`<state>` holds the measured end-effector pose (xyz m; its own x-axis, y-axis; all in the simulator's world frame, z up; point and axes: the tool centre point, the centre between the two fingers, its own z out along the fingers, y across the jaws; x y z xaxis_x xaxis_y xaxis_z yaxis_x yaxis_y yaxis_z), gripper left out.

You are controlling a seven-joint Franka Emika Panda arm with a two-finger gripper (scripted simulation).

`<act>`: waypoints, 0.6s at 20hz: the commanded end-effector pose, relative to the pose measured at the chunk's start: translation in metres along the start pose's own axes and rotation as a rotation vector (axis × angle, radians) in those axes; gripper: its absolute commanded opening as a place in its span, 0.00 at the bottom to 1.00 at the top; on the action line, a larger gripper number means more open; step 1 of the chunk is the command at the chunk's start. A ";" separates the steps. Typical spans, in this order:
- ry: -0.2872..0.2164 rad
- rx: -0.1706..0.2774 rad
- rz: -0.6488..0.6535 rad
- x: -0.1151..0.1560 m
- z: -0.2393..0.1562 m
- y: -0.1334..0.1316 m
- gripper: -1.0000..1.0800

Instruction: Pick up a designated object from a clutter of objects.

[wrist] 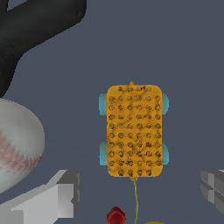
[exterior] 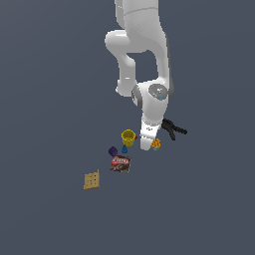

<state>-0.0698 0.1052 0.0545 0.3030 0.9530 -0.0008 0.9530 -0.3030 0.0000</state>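
Note:
The designated object, a flat orange studded block (wrist: pixel 133 131) with light-blue wheels, lies on the floor in the wrist view. In the exterior view only part of the orange block (exterior: pixel 156 144) shows, beside the hand. My gripper (wrist: pixel 139 187) is open and holds nothing, and its grey fingers (wrist: pixel 59 197) stand wide apart. The gripper (exterior: pixel 146 144) hangs low over the clutter of objects, just to the exterior view's left of the block. Whether it touches the block I cannot tell.
A white ball (wrist: pixel 17 144) and a black clamp (wrist: pixel 35 26) lie close to the block. The black clamp (exterior: pixel 173 128), yellow cup (exterior: pixel 128 136), purple cup (exterior: pixel 113 150), brown packet (exterior: pixel 120 163) and tan cracker (exterior: pixel 91 180) spread across the dark floor.

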 end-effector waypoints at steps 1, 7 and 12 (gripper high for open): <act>0.000 0.001 -0.002 0.000 0.010 -0.001 0.96; 0.000 0.000 -0.004 0.000 0.034 -0.001 0.96; 0.000 0.000 -0.005 0.000 0.040 0.000 0.96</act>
<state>-0.0610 0.1044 0.0269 0.3017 0.9534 0.0078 0.9531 -0.3018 0.0225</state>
